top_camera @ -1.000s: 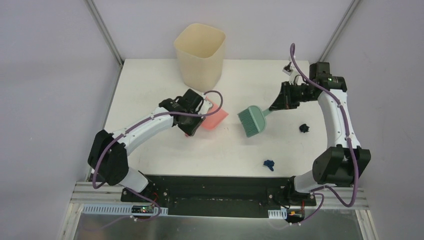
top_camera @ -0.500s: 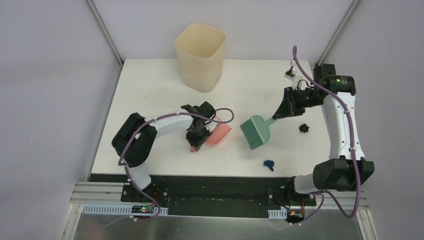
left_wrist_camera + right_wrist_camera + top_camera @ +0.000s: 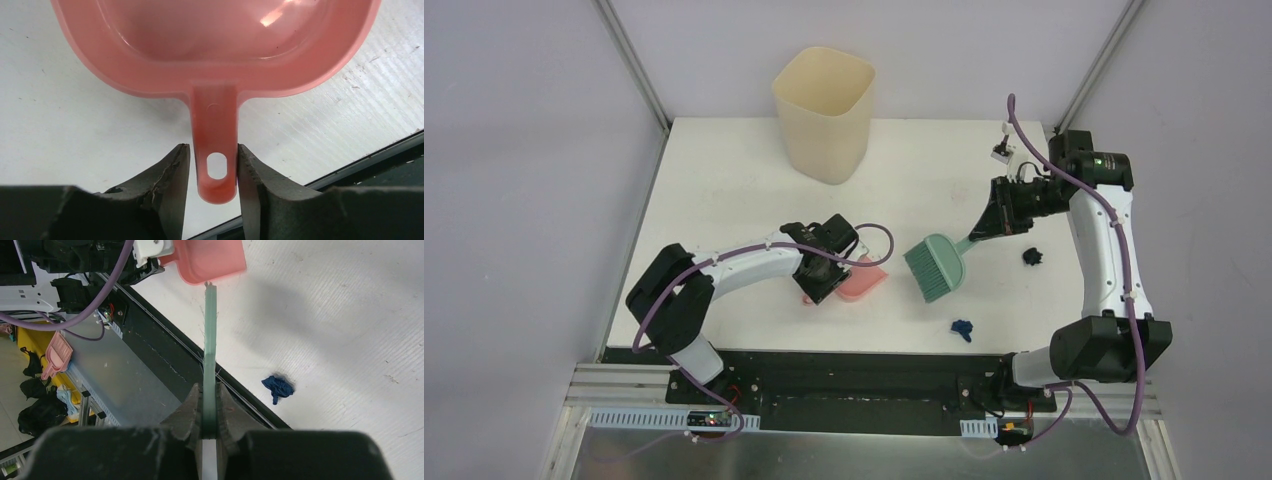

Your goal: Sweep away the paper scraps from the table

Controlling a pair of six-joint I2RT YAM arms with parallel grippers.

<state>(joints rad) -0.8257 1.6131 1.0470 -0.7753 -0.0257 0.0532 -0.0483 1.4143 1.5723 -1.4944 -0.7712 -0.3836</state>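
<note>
L gripper (image 3: 214,152) flanks pink dustpan (image 3: 215,50) handle; pinching or loose, we can't tell. Pan cut off in wrist view. R gripper (image 3: 210,402) pinches green brush (image 3: 936,265) handle. On table (image 3: 724,170) we see two paper scraps (image 3: 964,329): blue near front edge, black tiny, blurry.

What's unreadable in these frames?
Bin contents: top view, its near wall hides the bottom.
Dustpan front lip: left wrist view, cut off by the top edge.
Left gripper: fingers flank the dustpan handle; contact unclear.
Brush head: right wrist view shows it edge-on, bristles barely seen.
Black scrap: top view, too small for detail.
</note>
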